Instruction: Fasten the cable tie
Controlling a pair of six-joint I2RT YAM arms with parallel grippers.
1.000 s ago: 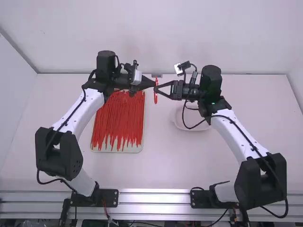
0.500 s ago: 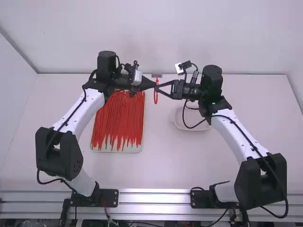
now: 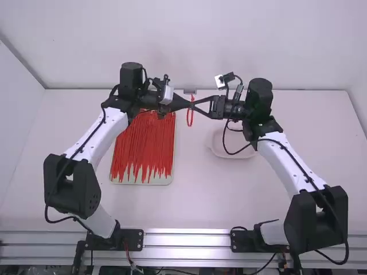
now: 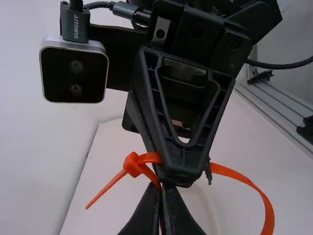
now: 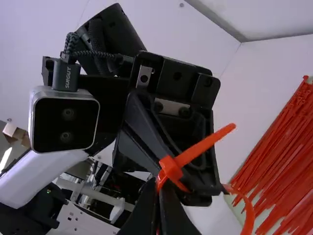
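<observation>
White tabletop [image 3: 189, 195] spreads out ahead of us, with both arm bases at its near edge. A little farther in, on the left side, we see a pale tray [image 3: 166, 181] carrying a thick spread of spare red ties [image 3: 144, 146] laid side by side. To the right of it and well apart sits a shallow white dish [image 3: 217, 150], partly under the right arm. Beyond both, raised above the table near its far edge, the two arms meet tip to tip. The left gripper [image 3: 187, 103] comes in from the left and the right gripper [image 3: 195, 105] from the right. Between them hangs the red cable tie [image 3: 190, 116], its band drawn into a narrow loop that dangles below the fingertips, off the table. In the left wrist view we find the left gripper clenched on the band, a red sliver showing between its closed fingers, while the tie's head and free tail stick out beside the right gripper's tip. In the right wrist view the right gripper is likewise clamped on the tie, just beside the head.
</observation>
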